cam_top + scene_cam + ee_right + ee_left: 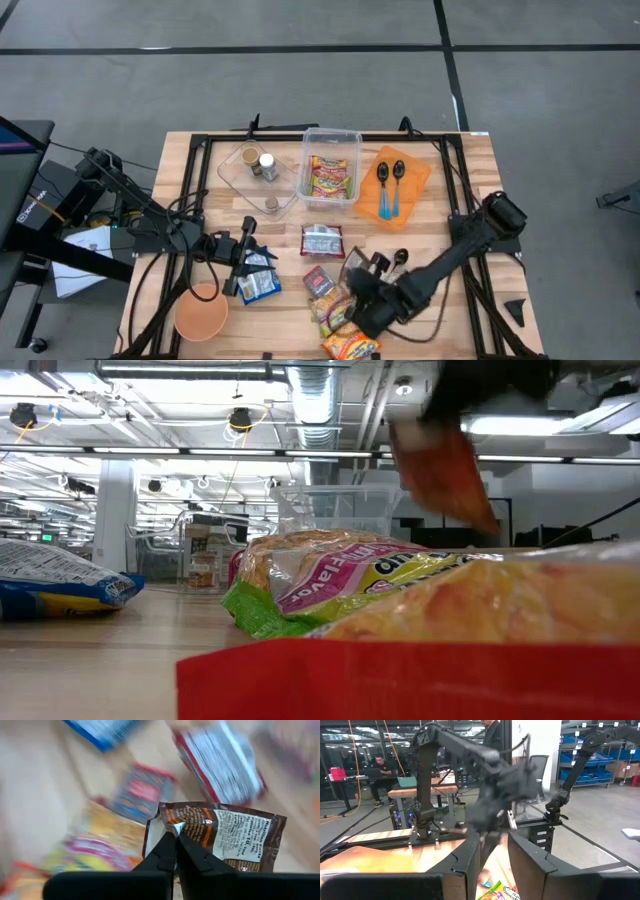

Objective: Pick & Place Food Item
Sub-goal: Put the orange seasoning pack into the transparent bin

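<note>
My right gripper is shut on a brown and orange snack packet, which hangs above the loose packets at the table's near middle. In the low view the packet hangs in the air under the dark gripper. In the high view this gripper stands over a yellow-green packet. My left gripper waits level at the near left, above a blue packet. Its fingers stand apart with nothing between them. My right gripper pinches one corner of the brown packet between its two fingertips, at the sealed edge. The fingers slant down from above. The packet is lifted clear of the table and hangs tilted below and beside the fingertips.
A clear box with snack packets stands at the far middle, beside a clear tray with jars. An orange cloth carries two spoons. An orange bowl sits near left. A silver-red packet and an orange packet lie loose.
</note>
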